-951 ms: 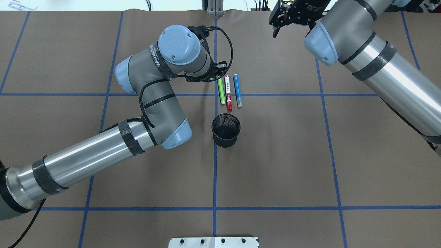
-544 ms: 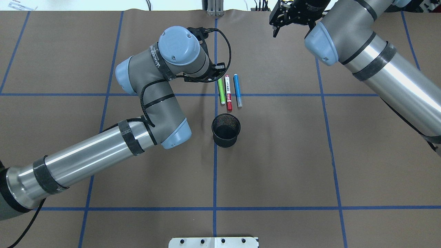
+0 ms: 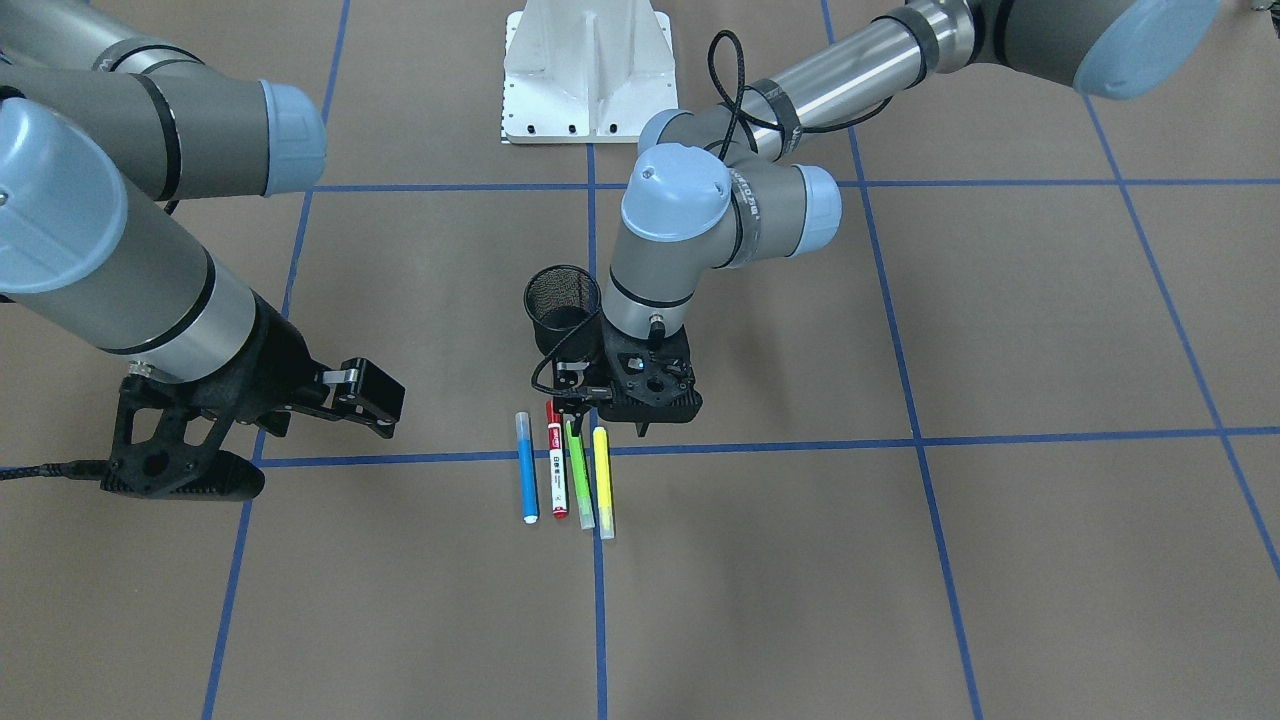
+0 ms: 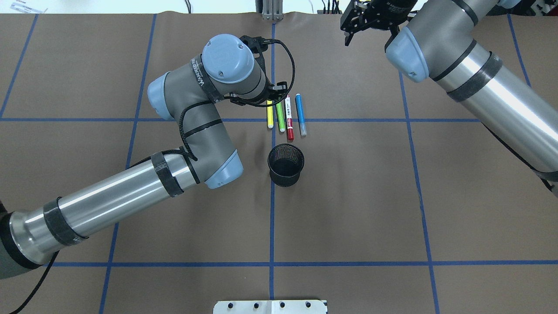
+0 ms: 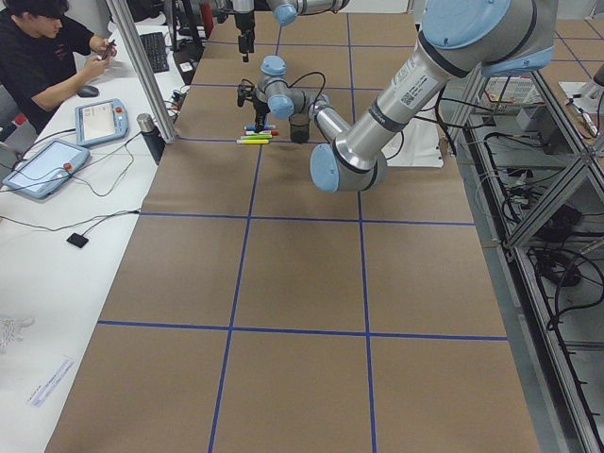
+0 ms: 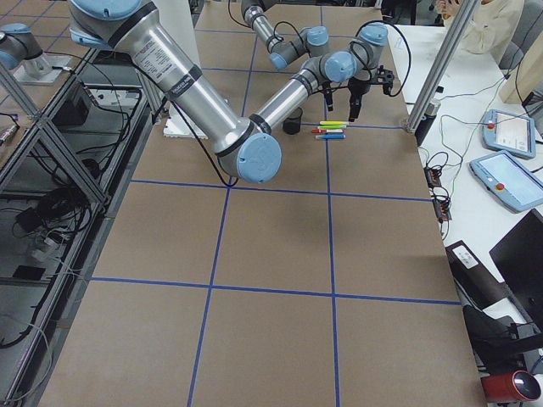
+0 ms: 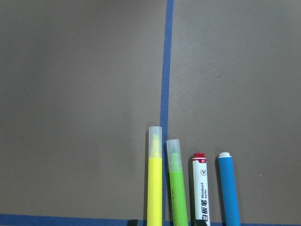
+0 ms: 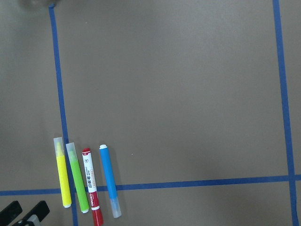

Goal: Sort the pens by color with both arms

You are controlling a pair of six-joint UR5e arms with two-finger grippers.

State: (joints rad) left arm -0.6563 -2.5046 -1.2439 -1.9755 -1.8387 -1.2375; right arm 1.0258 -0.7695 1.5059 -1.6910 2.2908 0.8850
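Note:
Four pens lie side by side on the brown table: blue (image 3: 526, 468), red-capped white (image 3: 556, 465), green (image 3: 578, 478) and yellow (image 3: 603, 480). In the overhead view they read yellow (image 4: 270, 114), green (image 4: 280, 117), red (image 4: 289, 117), blue (image 4: 300, 114). My left gripper (image 3: 610, 428) is open and empty. It hangs just over the cup-side ends of the green and yellow pens. My right gripper (image 3: 385, 415) is open and empty, well off to the side near the far table edge (image 4: 351, 32). Its fingertips (image 8: 35, 212) show in the right wrist view.
A black mesh cup (image 4: 285, 165) stands upright just beside the pens, on the robot's side; it also shows in the front view (image 3: 563, 305). Blue tape lines grid the table. The white pedestal base (image 3: 588, 70) sits at the robot's edge.
My left wrist has shifted slightly toward the near side and right, and the yellow pen now shows beside the green one. The right gripper has not moved.

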